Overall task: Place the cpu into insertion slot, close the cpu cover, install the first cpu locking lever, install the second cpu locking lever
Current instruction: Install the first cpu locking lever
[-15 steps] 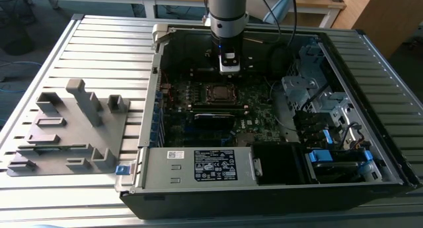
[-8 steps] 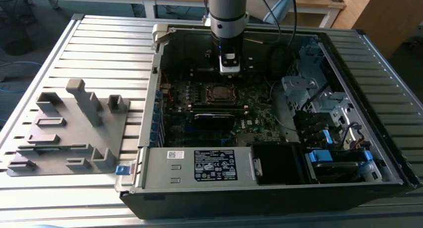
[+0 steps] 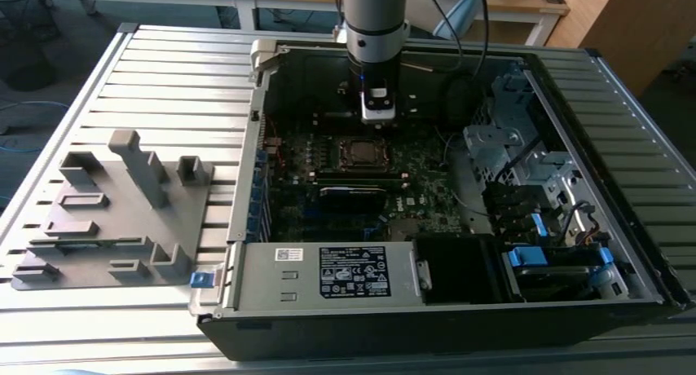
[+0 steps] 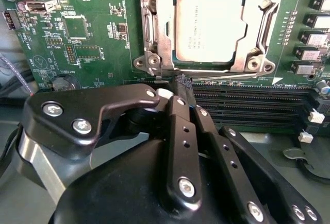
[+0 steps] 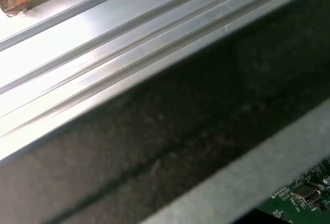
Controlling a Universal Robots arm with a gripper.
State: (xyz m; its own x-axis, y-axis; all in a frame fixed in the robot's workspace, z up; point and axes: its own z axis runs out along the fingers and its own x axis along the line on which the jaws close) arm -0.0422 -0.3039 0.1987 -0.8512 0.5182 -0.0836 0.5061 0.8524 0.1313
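As far as you can see, cpu (image 4: 209,26) already sits in insertion slot (image 4: 149,59) w/ cpu cover (image 4: 256,23) down flat around it, so steps 1-2 look done. Levers: thin wire lever (image 4: 227,73) runs along socket edge nearest the gripper (image 4: 183,85). Can't tell if either is latched, so count both as left. Your gripper's fingers are pinched together, nothing visible btwn them, tips just beside that edge, over the motherboard (image 4: 87,33). Surface: open pc case (image 3: 244,187) on slatted alu table (image 3: 174,81), grey fixture block (image 3: 120,212) at the exterior view's left, wooden desks (image 3: 522,4) behind.
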